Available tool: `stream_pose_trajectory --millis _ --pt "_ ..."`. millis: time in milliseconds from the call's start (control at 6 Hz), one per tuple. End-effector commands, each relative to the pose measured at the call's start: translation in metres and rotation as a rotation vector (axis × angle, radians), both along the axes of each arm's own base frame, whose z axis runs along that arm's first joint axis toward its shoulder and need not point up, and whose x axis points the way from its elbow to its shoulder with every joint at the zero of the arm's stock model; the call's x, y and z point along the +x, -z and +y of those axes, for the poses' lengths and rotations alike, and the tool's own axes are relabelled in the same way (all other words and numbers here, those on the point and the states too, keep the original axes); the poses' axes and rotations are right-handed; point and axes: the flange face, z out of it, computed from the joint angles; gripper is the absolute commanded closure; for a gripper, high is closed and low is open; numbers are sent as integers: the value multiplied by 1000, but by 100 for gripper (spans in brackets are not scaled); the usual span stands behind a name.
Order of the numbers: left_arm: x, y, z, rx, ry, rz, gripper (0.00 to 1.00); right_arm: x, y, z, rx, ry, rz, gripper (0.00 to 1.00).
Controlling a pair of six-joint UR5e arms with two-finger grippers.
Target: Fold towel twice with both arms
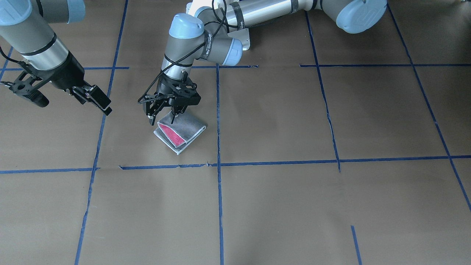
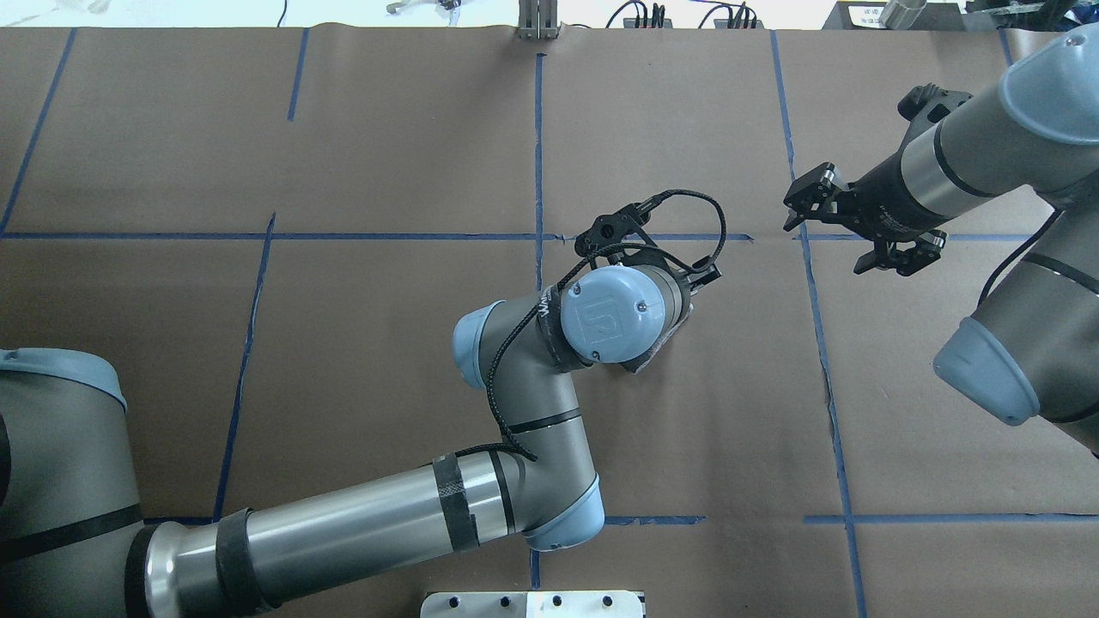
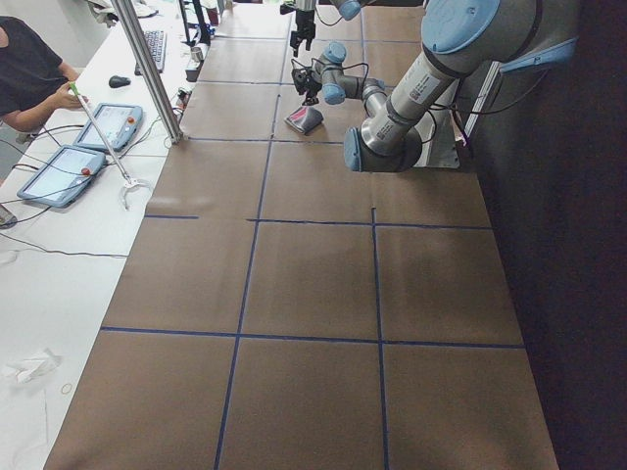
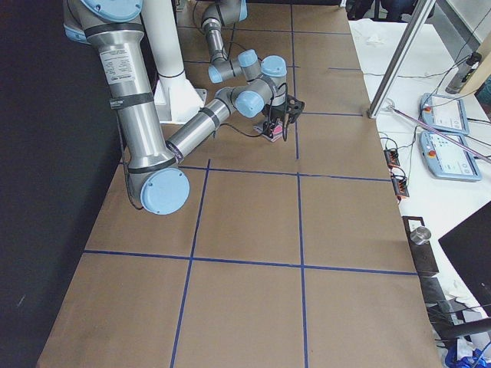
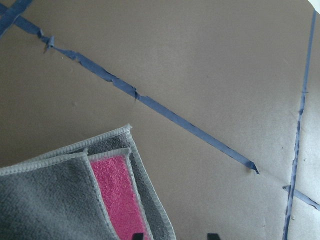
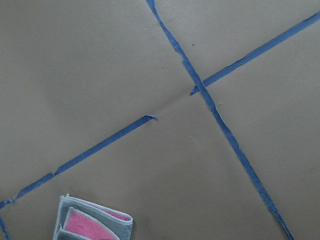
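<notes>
Well, the towel lies folded on the bench, grey outside with a pink strip showing, beside a blue tape line. White lettering on the left arm's strap is too small to read. The left claw points down at a slant over the towel's corner, fingers apart. The right claw hangs nearly straight down, well off to the side, spread wide.

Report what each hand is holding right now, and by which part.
Nothing is held. The left hand stands open over a corner of the folded towel; the right hand is open and empty, off to the side.
</notes>
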Motion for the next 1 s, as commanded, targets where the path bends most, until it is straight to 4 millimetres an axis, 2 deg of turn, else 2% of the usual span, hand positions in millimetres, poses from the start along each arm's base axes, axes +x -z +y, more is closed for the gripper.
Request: stream_pose_trajectory --millis 0,167,333,500,667,833 --pt "-47 -7 5 29 11 61 0 3 -1 -1 1 -3 1 0" --pt "-85 -40 7 34 25 66 0 4 -2 -1 31 21 5 0" --pt "-114 -82 5 119 -20 -14 0 6 -7 -3 131 106 33 0" --pt "-146 -130 -2 184 -99 -90 0 18 -10 -9 157 112 41 0" --pt "-196 -183 -26 226 -173 -168 0 43 -23 -17 201 162 44 0" --pt "-247 -236 -59 247 -215 -251 0 77 -41 -26 235 205 37 0"
